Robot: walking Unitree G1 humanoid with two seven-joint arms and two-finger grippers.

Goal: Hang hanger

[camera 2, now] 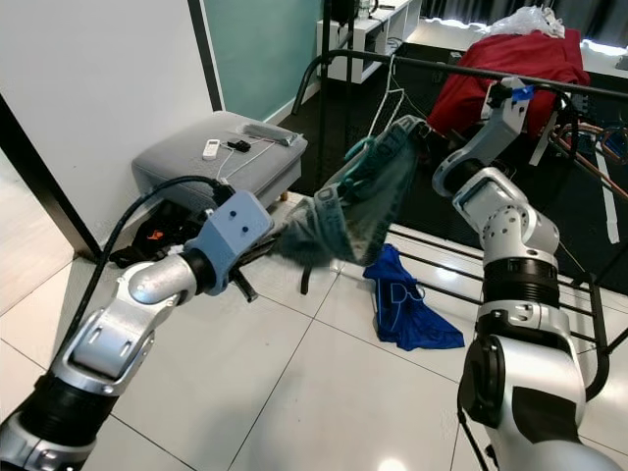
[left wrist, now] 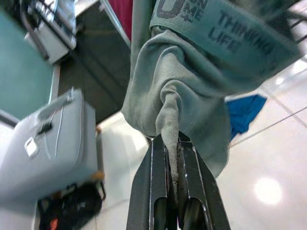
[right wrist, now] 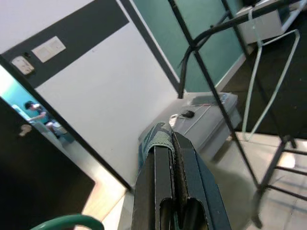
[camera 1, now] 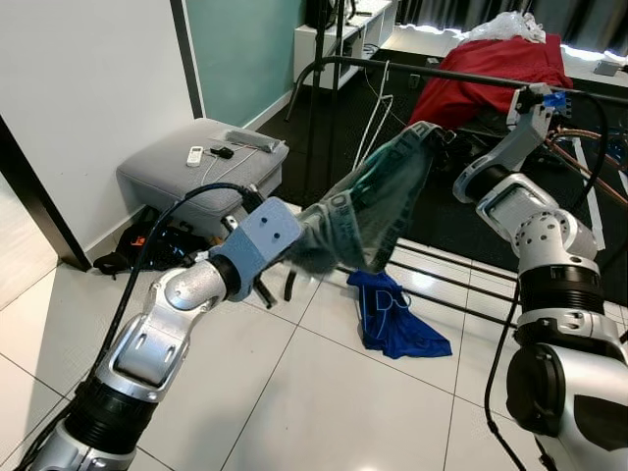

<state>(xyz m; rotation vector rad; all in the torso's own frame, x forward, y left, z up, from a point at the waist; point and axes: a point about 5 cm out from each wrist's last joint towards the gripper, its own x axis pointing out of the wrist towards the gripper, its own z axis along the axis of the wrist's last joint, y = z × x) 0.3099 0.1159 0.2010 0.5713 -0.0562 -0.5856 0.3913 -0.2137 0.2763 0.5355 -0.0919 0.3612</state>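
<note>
Grey-green cloth, a garment (camera 1: 368, 211) with a printed waistband, stretched between both grippers in front of the black drying rack (camera 1: 412, 67); left gripper (left wrist: 173, 158) clamped tight on a bunched fold (left wrist view shows the fabric pinched between the fingers); right gripper (right wrist: 173, 143) raised near the rack's top bar, fingers closed together on the waistband edge; a green hanger (right wrist: 64, 221) curve visible low in the right wrist view, and at the garment's upper end in the right eye view; a pale empty hanger (camera 1: 376, 108) hangs from the bar; blue garment (camera 1: 395, 314) on the tiled floor under the rack; grey ottoman (camera 1: 201, 162) by the wall; red cloth (camera 1: 491, 74) draped behind.
</note>
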